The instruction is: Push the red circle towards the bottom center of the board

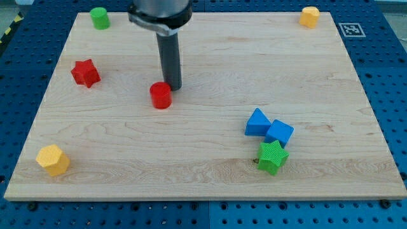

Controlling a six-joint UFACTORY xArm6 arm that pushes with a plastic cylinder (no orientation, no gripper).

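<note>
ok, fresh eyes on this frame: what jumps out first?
The dark rod dropping from the view's top, my tip right against the upper right of the red circle, left of centre. Next, the tight cluster at lower right: blue triangle, blue cube and green star. The rest sit scattered near the board's edges.

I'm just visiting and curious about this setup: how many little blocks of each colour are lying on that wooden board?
Red: 2, the red circle and a red star
Green: 2, a green cylinder and a green star
Yellow: 2, and
Blue: 2, and
Total: 8
</note>
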